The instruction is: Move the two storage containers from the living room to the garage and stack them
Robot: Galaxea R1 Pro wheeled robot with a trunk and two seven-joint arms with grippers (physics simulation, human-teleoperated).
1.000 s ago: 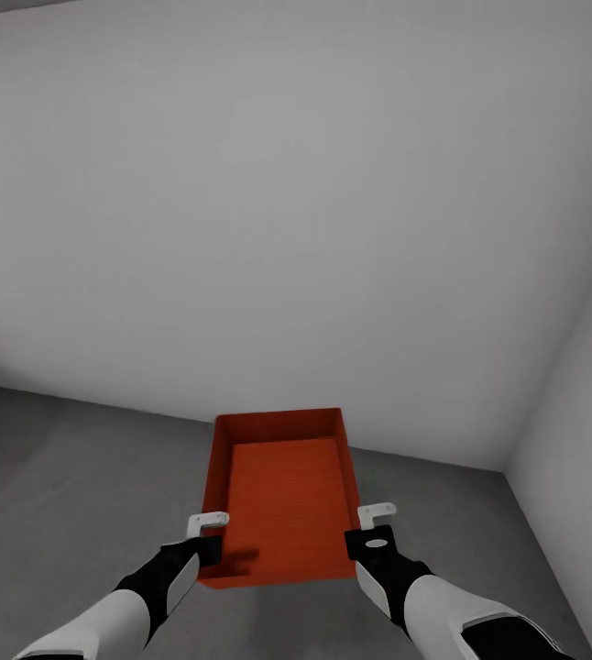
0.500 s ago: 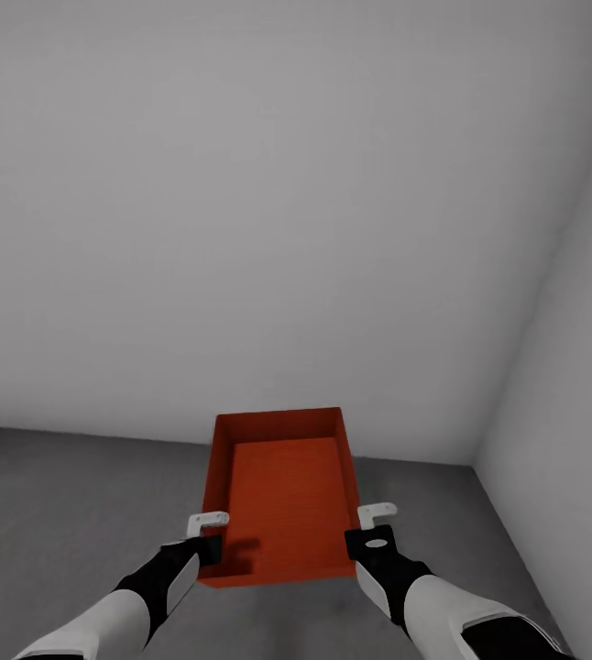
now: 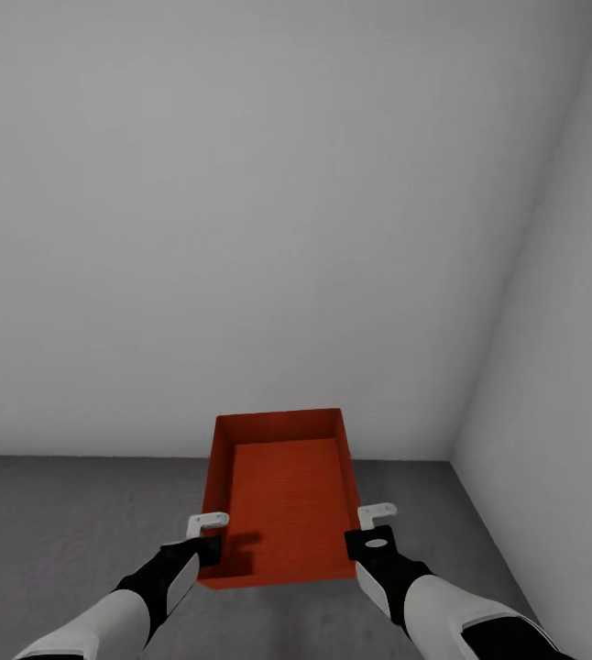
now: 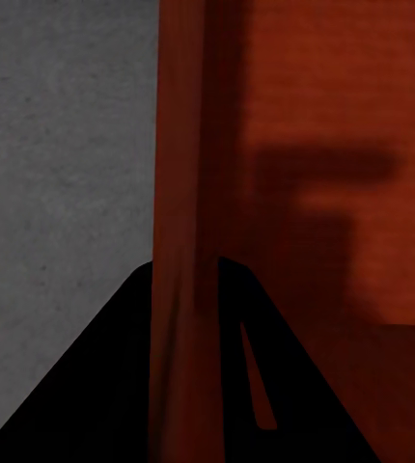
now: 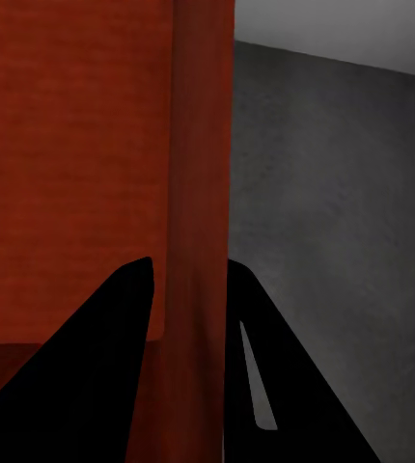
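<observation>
Both grippers (image 3: 212, 543) (image 3: 366, 534) still clamp the container (image 3: 280, 495); view swung right

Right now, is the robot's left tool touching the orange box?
Touching. In the left wrist view, the left tool has one black finger on each side of the storage container's side wall, pinching it.

Pale grey walls (image 3: 241, 202) meet a dark grey concrete floor (image 3: 67, 522)

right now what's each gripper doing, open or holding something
Left gripper: shut on the storage container's left wall.
Right gripper: shut on its right wall.
</observation>
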